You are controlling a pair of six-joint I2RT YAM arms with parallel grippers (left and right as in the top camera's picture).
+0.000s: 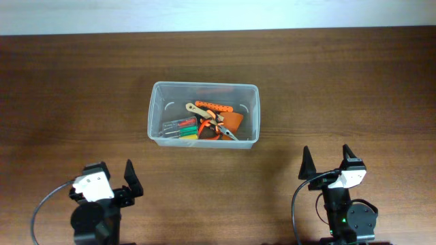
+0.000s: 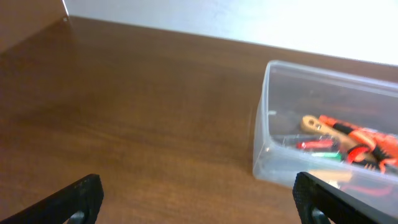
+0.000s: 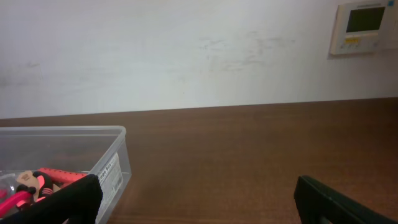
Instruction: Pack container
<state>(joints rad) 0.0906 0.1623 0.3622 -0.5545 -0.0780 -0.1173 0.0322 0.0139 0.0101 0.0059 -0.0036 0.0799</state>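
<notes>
The left jaws stand wide apart with nothing between them, black fingers (image 2: 79,198) hanging over bare wood. The right jaws are spread just as wide and also empty, their pointed fingertips (image 1: 306,154) aimed up the tabletop (image 1: 68,102). Both arms sit at the near edge, one at each side.

The container (image 1: 155,112) rests on the tabletop ahead of and between the two arms, well apart from both. In the left wrist view it lies ahead to the right (image 2: 264,124); in the right wrist view it is at the lower left (image 3: 118,155), with a white label (image 3: 111,175) on its end wall. Inside lie a small clear screwdriver pack (image 1: 180,128), orange-handled pliers (image 1: 216,131) and an orange and tan tool (image 1: 212,107). On the pale wall behind hangs a thermostat (image 3: 364,26).
</notes>
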